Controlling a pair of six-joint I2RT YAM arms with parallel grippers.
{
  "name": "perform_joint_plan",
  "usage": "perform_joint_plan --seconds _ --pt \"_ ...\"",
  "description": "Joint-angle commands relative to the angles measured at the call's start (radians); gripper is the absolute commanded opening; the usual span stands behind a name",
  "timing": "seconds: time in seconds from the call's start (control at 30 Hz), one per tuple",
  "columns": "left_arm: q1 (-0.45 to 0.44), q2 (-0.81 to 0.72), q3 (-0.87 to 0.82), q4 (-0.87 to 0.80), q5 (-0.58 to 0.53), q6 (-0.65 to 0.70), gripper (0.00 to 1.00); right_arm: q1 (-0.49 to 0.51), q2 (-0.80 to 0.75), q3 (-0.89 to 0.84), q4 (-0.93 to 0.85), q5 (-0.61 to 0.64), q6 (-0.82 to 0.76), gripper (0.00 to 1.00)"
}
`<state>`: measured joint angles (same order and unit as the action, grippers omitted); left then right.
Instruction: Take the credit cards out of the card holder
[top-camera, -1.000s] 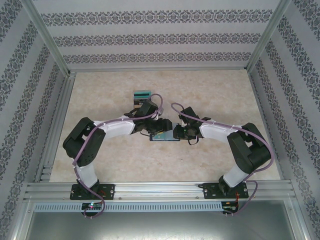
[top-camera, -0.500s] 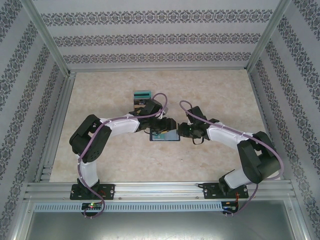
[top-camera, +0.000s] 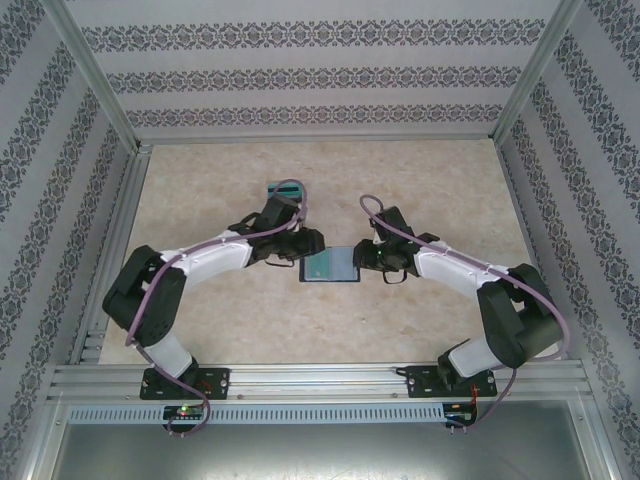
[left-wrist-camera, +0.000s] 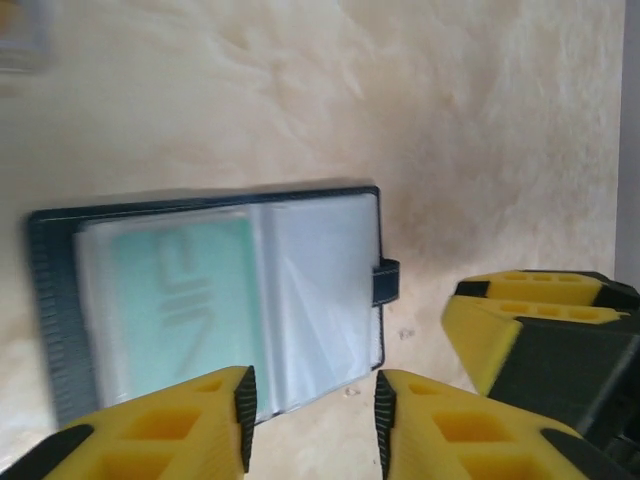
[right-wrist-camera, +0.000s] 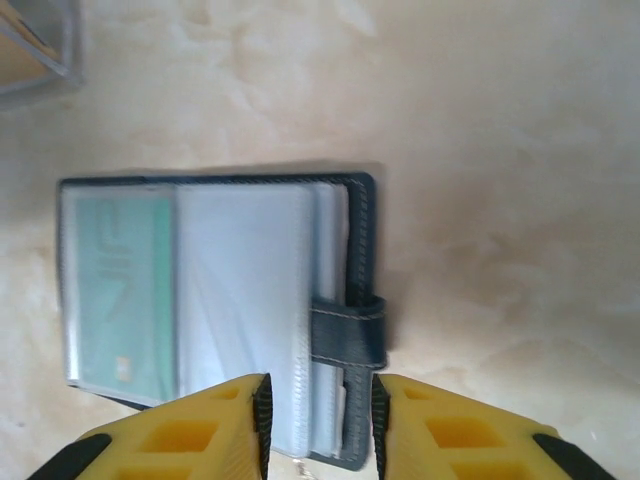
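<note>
Navy card holder (right-wrist-camera: 240, 300) lies open flat on the table (top-camera: 200, 300), a teal credit card (right-wrist-camera: 115, 290) sleeved in its left half. The left gripper (left-wrist-camera: 312, 400) hangs at its left edge, the right gripper (right-wrist-camera: 317, 400) over its snap-tab edge, both parted and empty. We advise pinning the holder while sliding the card along its sleeve.

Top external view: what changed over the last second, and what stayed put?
The left tool drew back off the card holder toward the left, its elbow swinging outward, uncovering it. The right arm's elbow swung right; the right tool stayed at the holder's right edge. Holder and box did not move.
</note>
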<state>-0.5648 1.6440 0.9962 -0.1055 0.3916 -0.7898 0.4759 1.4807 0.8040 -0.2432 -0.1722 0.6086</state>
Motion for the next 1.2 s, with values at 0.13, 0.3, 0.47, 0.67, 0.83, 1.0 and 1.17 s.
perform_joint_plan --seconds 0.13,0.3,0.47,0.67,0.83,1.0,1.17 --pt "0.051 -0.047 -0.105 -0.087 -0.081 0.024 0.14 0.036 0.04 0.096 -0.007 -0.081 0.022 0.33" --pt "0.051 0.021 -0.115 -0.032 -0.012 0.007 0.01 0.059 0.09 0.133 0.003 -0.122 0.029 0.28" --pt "0.043 0.067 -0.102 0.024 0.037 -0.011 0.0 0.063 0.148 0.154 0.013 -0.161 0.04 0.23" --pt "0.025 0.098 -0.069 0.028 0.054 -0.005 0.01 0.065 0.21 0.174 0.035 -0.207 0.059 0.17" --pt "0.019 0.117 -0.064 0.027 0.051 -0.007 0.01 0.067 0.248 0.178 0.055 -0.232 0.077 0.18" --pt "0.017 0.14 -0.061 0.024 0.055 -0.002 0.01 0.076 0.275 0.188 0.065 -0.249 0.085 0.19" --pt "0.007 0.17 -0.059 0.022 0.062 -0.006 0.01 0.082 0.294 0.191 0.064 -0.253 0.086 0.19"
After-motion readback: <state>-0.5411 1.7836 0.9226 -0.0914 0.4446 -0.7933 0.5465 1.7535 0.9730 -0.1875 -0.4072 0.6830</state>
